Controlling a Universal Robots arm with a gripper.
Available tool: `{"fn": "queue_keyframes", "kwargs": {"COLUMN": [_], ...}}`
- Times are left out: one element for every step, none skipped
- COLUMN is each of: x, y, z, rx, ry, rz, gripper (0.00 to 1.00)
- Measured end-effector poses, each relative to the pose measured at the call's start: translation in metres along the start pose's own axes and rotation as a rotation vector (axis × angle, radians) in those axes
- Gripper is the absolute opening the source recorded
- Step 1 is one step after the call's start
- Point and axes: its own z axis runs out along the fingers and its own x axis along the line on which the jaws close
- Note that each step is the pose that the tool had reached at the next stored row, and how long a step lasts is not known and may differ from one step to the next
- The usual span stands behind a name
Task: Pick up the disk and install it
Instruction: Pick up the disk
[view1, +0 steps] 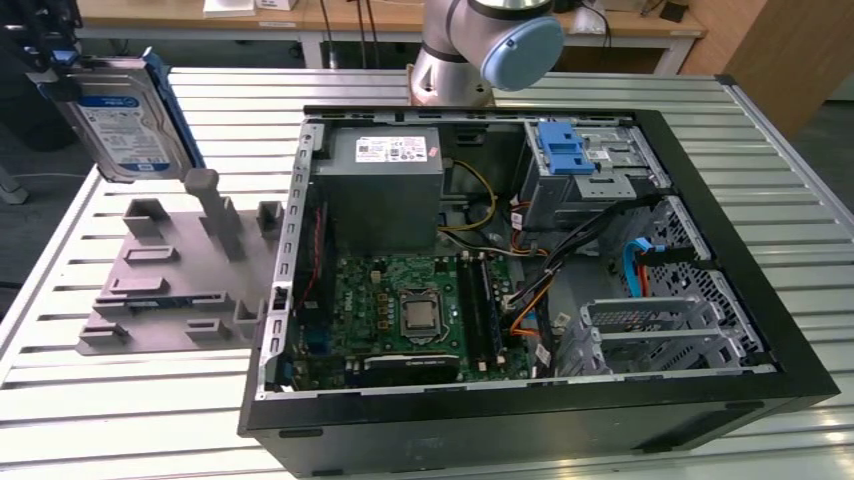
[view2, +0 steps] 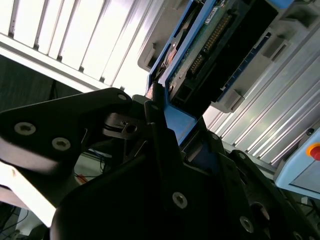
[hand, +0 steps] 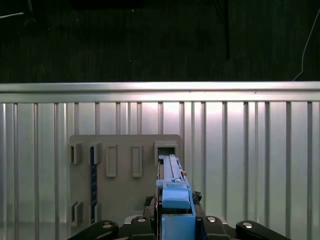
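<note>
Disk (view1: 130, 120): hangs upright, label showing, above the grey slotted holder (view1: 174, 270) by the bench (view1: 134, 400) edge at the exterior view's left. Pincer (view1: 60, 68) is clamped on its upper end, apparently so it clears the slots. Open computer case (view1: 534, 420) stands beside.

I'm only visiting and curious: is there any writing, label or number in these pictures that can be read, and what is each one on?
No text here is legible enough to quote.
White-and-blue label on the disk: print present, too small to read.
White sticker on the grey power-supply box: print present, too small to read.
Motherboard in the computer case: any markings are too small to read.
</note>
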Motion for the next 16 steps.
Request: {"fn": "queue_keyframes", "kwargs": {"x": [0.0000, 0.0000, -0.0001, -0.0001, -0.0002, -0.0002, -0.0002, -0.0002, -0.0002, -0.0003, -0.0004, -0.0004, -0.0005, -0.0005, -0.0006, -0.0006], "y": [0.0000, 0.0000, 0.0000, 0.0000, 0.0000, 0.0000, 0.0000, 0.0000, 0.0000, 0.0000, 0.0000, 0.0000, 0.0000, 0.0000, 0.0001, 0.0001], "z": [-0.0009, -0.0017, -0.0025, -0.0033, -0.0042, -0.0049, -0.0057, -0.0064, -0.0071, -0.0078, -0.0084, -0.0090, -0.0095, -0.0101, -0.0107, -0.0113], "rx": [0.0001, 0.0001, 0.0000, 0.0002, 0.0002, 0.0002, 0.0001, 0.0002, 0.0003, 0.0002, 0.0003, 0.0003, 0.0005, 0.0005, 0.0006, 0.0006], "ry": [0.0000, 0.0000, 0.0000, 0.0000, 0.0000, 0.0000, 0.0000, 0.0000, 0.0000, 0.0000, 0.0000, 0.0000, 0.0000, -0.0001, -0.0001, 0.0000], "rz": [0.000, 0.000, 0.000, 0.000, 0.000, 0.000, 0.000, 0.000, 0.000, 0.000, 0.000, 0.000, 0.000, 0.000, 0.000, 0.000], "gripper": [0.36, 0.36, 0.36, 0.36, 0.36, 0.36, 0.36, 0.36, 0.36, 0.36, 0.36, 0.36, 0.36, 0.36, 0.36, 0.36]}}
